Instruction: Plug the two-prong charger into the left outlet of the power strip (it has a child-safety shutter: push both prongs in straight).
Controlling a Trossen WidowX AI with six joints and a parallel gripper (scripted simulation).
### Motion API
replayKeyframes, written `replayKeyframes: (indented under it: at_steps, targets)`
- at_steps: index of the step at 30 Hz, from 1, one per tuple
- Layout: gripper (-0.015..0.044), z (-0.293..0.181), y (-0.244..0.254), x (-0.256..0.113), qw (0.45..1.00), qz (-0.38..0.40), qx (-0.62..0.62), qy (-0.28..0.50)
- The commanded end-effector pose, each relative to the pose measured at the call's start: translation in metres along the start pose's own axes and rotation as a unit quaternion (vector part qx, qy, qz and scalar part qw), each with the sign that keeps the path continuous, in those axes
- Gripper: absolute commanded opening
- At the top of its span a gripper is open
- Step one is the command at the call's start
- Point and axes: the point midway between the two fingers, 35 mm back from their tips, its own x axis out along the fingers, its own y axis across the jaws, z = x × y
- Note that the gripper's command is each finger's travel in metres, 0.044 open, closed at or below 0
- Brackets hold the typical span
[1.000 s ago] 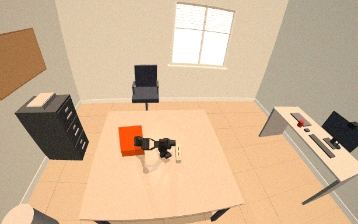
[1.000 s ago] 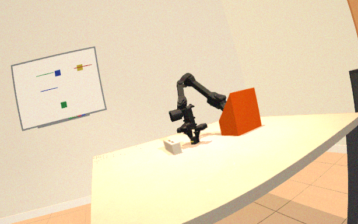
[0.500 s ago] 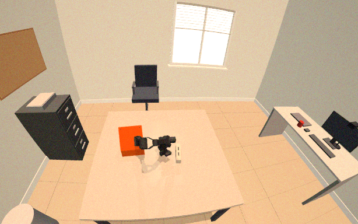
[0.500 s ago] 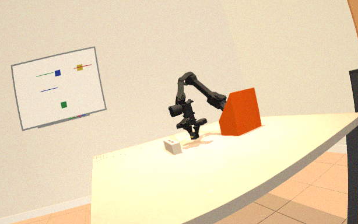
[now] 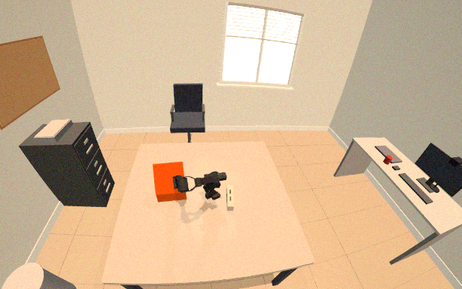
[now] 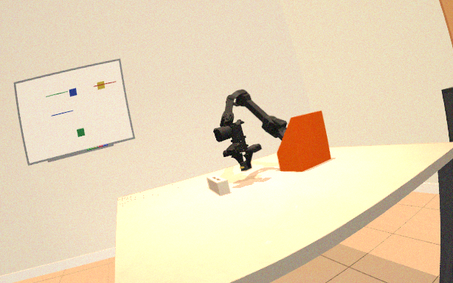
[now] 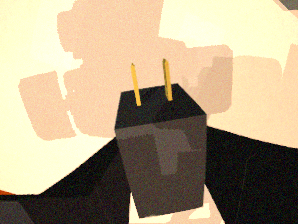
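Note:
The dark grey two-prong charger [image 7: 172,192] is held between the fingers of my gripper [image 5: 213,195] [image 6: 246,166]. Its two gold prongs [image 7: 135,85] [image 7: 167,80] stick out of its end face, side by side, touching nothing in the wrist view. A small yellow spot shows at the fingertips in the exterior view. The gripper is shut on the charger, pointing down above the table. The white power strip [image 5: 230,205] [image 6: 219,187] stands beside it, to its right in the top view. Two dark outlets show on its top. The strip is not visible in the wrist view.
A large orange block [image 5: 168,181] [image 6: 303,144] stands on the table [image 5: 200,248] [image 6: 196,228] by the arm's base, left of the gripper in the top view. The arm's shadow falls on the table under the gripper. An office chair [image 5: 187,118] stands behind the table.

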Motion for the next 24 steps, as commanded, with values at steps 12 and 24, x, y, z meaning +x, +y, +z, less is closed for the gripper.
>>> replayKeyframes:
  at_steps: [12, 24]
  targets:
    - [0.0000, 0.022, 0.006, 0.012, 0.994, 0.008, 0.106, -0.004]
    - [0.0000, 0.038, 0.013, 0.024, 0.982, 0.014, 0.189, -0.005]
